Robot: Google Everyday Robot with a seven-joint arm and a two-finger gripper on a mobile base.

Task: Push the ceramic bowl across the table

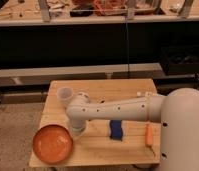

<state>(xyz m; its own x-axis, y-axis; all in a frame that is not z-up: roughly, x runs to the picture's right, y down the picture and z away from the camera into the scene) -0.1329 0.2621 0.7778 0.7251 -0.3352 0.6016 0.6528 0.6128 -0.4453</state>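
Note:
The ceramic bowl [53, 145] is a wide orange-red dish at the front left corner of the light wooden table [123, 90], its rim reaching the table's left and front edges. My white arm stretches from the right across the tabletop and bends down at the wrist. The gripper [76, 130] points downward at the bowl's right rim, and it is shut, pinching the rim.
A small translucent white cup [65, 94] stands behind the wrist at the back left. A blue object [115, 130] lies in front of the arm, and a thin orange object [149, 134] lies near the right edge. My white body [185, 130] fills the right side. A dark shelf unit [93, 45] runs behind the table.

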